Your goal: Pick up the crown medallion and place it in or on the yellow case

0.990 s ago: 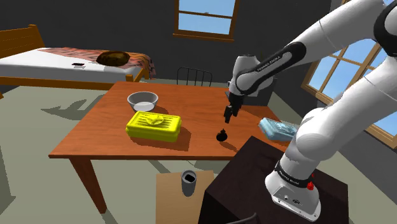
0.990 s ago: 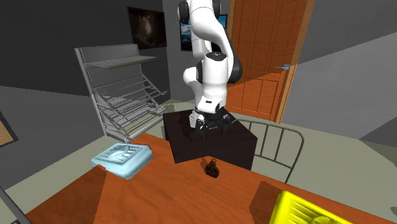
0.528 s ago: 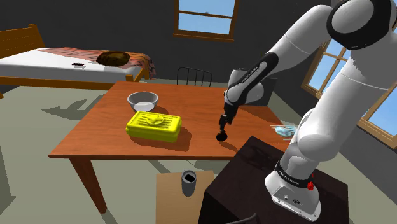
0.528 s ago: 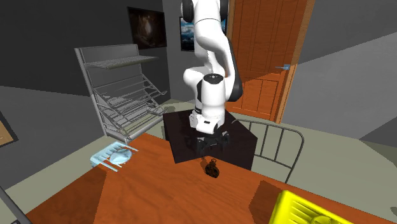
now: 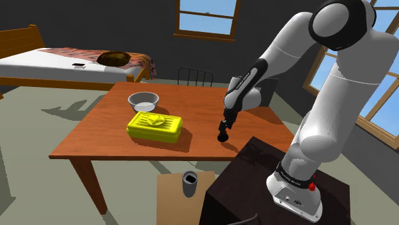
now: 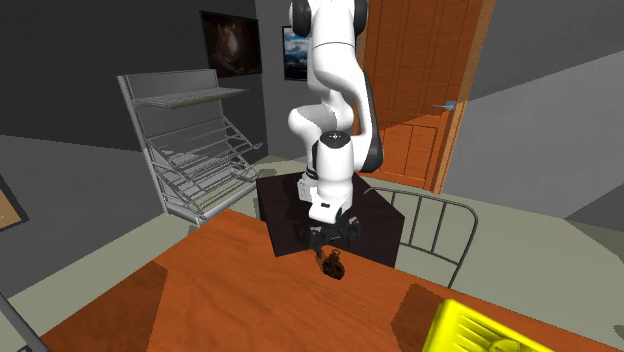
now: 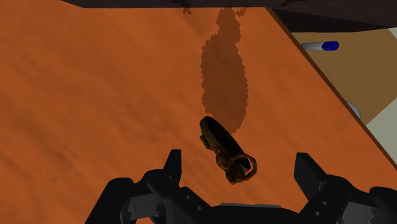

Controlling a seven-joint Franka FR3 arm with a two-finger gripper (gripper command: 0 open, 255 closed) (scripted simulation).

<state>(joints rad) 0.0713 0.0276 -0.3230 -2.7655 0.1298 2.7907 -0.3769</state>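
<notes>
The crown medallion (image 7: 224, 147) lies on the table (image 5: 102, 131), well apart from the yellow case (image 5: 155, 126). The gripper (image 7: 240, 164) has been lowered over it within the last second. The fingers (image 7: 173, 167) are spread either side without touching, so closing seems due.

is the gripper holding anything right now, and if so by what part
Nothing is held. The gripper is open, its fingers standing apart on either side of the dark crown medallion, which rests untouched on the wooden table.
</notes>
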